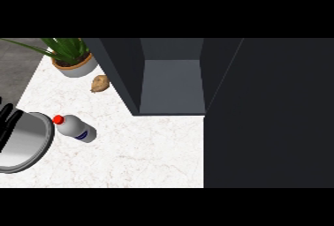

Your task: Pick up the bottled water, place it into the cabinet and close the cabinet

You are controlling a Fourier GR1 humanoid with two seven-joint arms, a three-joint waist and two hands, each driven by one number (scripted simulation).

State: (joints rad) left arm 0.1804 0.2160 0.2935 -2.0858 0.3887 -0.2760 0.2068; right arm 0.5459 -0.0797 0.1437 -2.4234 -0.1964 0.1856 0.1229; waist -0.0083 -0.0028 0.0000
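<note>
1. Robot hand (pixel 6 115), black fingers only at the left edge over the grey forearm; whether they are curled I cannot tell.
2. Bottled water (pixel 77 128) stands on the bench (pixel 143 150) just right of the forearm, red cap toward it, down-left of the open cabinet (pixel 171 84).

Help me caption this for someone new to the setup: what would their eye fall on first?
The dark cabinet fills the upper middle and right, its door swung wide and its grey inside bare. On the pale counter to its left stands a bottle with a red cap, next to a steel forearm and black left hand at the left edge. A potted plant sits top left with a small brown item beside it.
</note>
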